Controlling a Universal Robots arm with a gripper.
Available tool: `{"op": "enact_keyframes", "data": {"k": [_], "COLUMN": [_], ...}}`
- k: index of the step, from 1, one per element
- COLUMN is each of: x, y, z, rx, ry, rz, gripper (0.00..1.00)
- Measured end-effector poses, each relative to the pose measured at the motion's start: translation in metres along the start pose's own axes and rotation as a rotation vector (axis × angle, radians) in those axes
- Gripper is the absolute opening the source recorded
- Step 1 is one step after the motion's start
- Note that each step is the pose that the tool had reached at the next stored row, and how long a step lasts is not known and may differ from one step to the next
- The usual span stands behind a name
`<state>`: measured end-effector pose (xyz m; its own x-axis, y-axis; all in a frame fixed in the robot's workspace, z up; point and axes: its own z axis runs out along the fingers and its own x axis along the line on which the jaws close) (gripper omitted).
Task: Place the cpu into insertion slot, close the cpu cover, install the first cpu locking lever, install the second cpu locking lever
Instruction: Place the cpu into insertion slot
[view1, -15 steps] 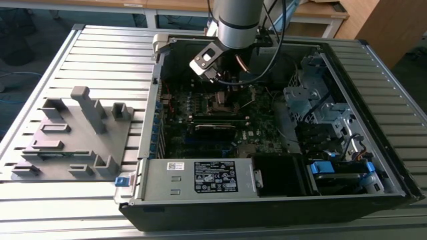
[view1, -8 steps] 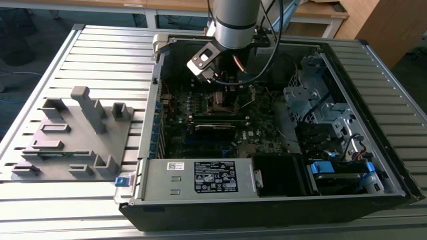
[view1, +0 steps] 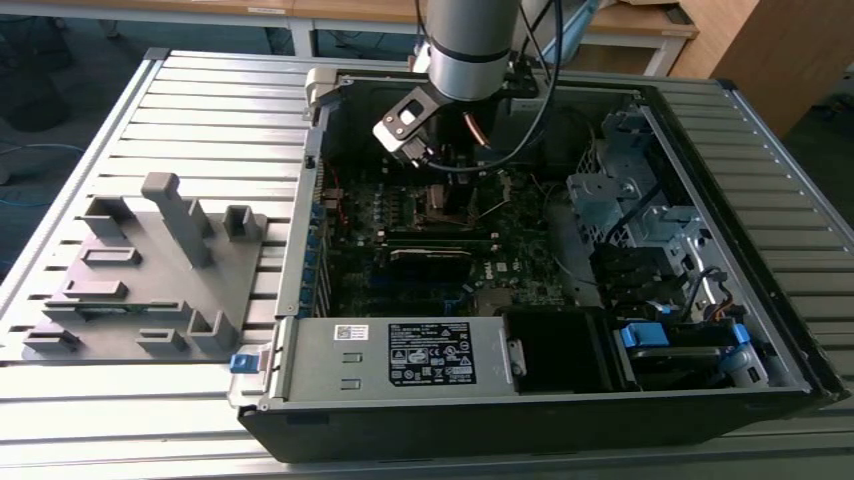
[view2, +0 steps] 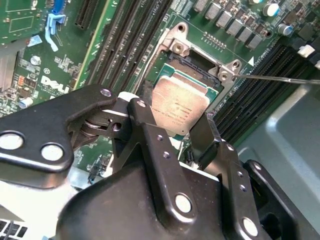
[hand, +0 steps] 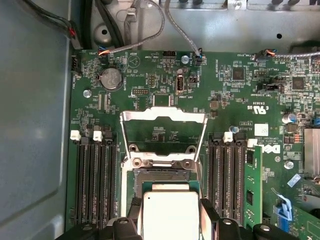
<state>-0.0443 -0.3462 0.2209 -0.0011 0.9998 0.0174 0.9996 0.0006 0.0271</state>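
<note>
Your end effector (hand: 171, 222) is clamped on the cpu (hand: 170, 207), holding it at the insertion slot (hand: 162, 176), upper centre of the exterior view; whether it is seated, you can't tell. Beyond it the cpu cover (hand: 163, 131) stands open, so closing and both latching steps remain.

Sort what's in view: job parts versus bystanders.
Job: the cpu, held in the gripper over the insertion slot; the cpu cover, open.
Bystanders: memory slots, coin battery, grey fixture, power supply.
</note>
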Motion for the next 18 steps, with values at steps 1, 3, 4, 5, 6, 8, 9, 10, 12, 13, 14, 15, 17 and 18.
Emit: {"op": "enact_keyframes", "data": {"k": [1, 3, 4, 5, 6, 8, 9, 10, 12, 13, 14, 15, 17, 18], "x": [0.0001, 0.0001, 0.0001, 0.0001, 0.0001, 0.0002, 0.0001, 0.0001, 0.0002, 0.0002, 0.0002, 0.0001, 0.0001, 0.0000], "y": [0.0000, 0.0000, -0.0001, -0.0001, -0.0004, -0.0012, -0.0019, -0.0023, -0.0025, -0.0025, -0.0025, -0.0026, -0.0026, -0.0027], "z": [0.0006, 0.0017, 0.0024, 0.0031, 0.0038, 0.0052, 0.0057, 0.0059, 0.0064, 0.0068, 0.0076, 0.0086, 0.0110, 0.0123], "rx": [-0.0002, -0.0003, -0.0004, -0.0005, -0.0006, -0.0006, -0.0005, -0.0005, -0.0004, -0.0005, -0.0005, -0.0004, -0.0004, -0.0004], "ry": [0.0000, -0.0005, -0.0007, -0.0009, -0.0010, -0.0010, 0.0001, 0.0052, 0.0118, 0.0123, 0.0124, 0.0123, 0.0123, 0.0124], "rz": [0.004, 0.018, 0.025, 0.032, 0.035, 0.036, 0.036, 0.036, 0.036, 0.036, 0.036, 0.036, 0.036, 0.036], "gripper": [0.54, 0.54, 0.54, 0.54, 0.54, 0.54, 0.54, 0.54, 0.54, 0.54, 0.54, 0.54, 0.54, 0.54]}}
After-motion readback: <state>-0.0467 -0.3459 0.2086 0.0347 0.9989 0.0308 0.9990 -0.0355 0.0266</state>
